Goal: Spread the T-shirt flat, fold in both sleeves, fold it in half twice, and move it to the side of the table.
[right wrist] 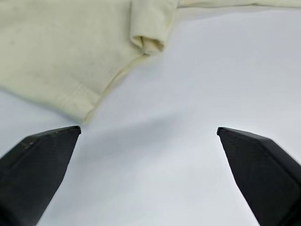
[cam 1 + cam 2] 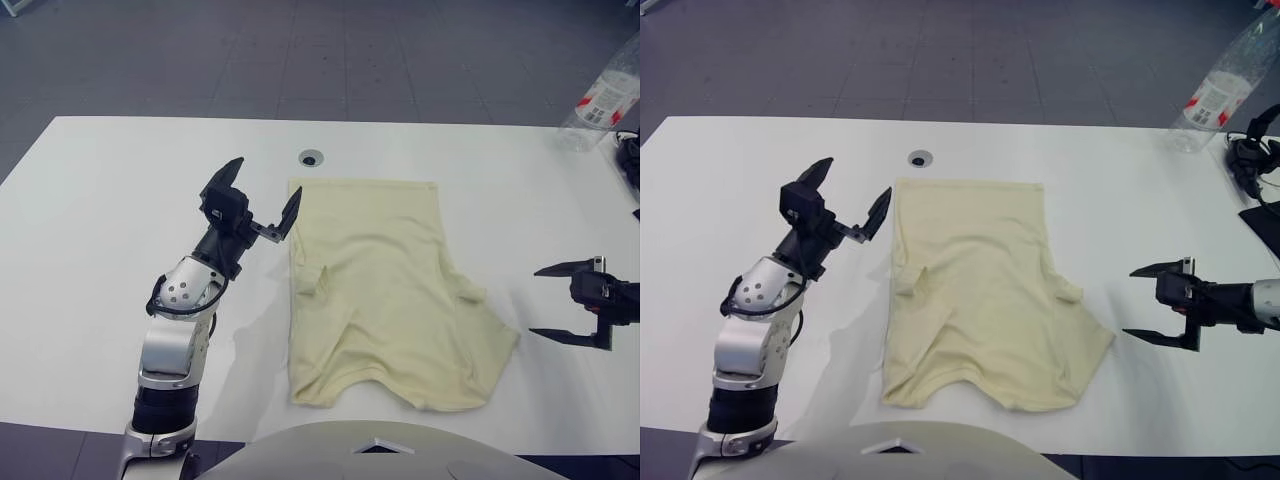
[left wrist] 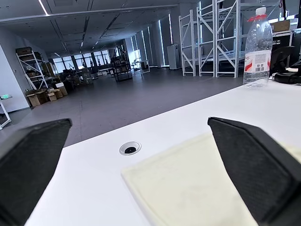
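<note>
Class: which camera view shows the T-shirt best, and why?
Right eye view: the whole T-shirt lies in frame, as in the left eye's. Left wrist view catches one corner; right wrist view, a sleeve and edge.

T-shirt (image 2: 385, 290) mid desk (image 2: 100, 200); left gripper (image 2: 266, 178) just left, right gripper (image 2: 537, 301) right; grommet (image 2: 312, 157) behind; bottle (image 2: 603, 95) far-right corner.

You have a white table (image 2: 100, 200) in front of you. A rumpled cream T-shirt (image 2: 385, 290) lies on it, between the left end effector (image 2: 265, 180) and the right end effector (image 2: 538, 302). A round cable port (image 2: 312, 157) sits just beyond the left end effector. A clear plastic bottle (image 2: 603, 100) stands well beyond the right end effector, near some black cables (image 2: 1245, 160).
</note>
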`<state>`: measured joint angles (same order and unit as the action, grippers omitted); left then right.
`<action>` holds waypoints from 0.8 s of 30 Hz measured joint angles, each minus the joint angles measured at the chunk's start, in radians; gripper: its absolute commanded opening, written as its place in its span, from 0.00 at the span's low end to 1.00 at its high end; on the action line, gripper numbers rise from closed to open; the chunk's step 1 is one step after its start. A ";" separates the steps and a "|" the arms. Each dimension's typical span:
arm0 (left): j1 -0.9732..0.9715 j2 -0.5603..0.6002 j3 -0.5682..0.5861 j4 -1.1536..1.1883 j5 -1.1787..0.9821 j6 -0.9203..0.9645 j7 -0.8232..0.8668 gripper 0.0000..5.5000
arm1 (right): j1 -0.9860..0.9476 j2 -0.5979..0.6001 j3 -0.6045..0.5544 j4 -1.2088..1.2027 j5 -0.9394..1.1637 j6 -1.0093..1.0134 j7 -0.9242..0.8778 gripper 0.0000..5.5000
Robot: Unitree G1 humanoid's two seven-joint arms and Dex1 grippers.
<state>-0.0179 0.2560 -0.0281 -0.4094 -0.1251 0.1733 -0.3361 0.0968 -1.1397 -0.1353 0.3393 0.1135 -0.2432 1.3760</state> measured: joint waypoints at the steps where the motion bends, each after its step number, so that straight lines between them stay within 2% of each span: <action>1: 0.002 0.000 -0.003 0.000 0.007 0.000 0.001 0.98 | -0.003 0.000 0.019 0.010 -0.010 0.003 0.004 0.98; 9: 0.011 0.012 -0.006 0.001 0.035 -0.003 0.001 0.98 | -0.017 0.000 0.108 -0.010 -0.015 0.058 0.066 0.98; 24: 0.022 0.033 -0.008 -0.003 0.043 -0.012 -0.024 0.98 | -0.049 0.001 0.158 -0.045 -0.015 0.067 0.053 0.53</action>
<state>0.0040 0.2892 -0.0359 -0.4121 -0.0826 0.1616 -0.3601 0.0479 -1.1390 0.0230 0.2945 0.0990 -0.1759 1.4289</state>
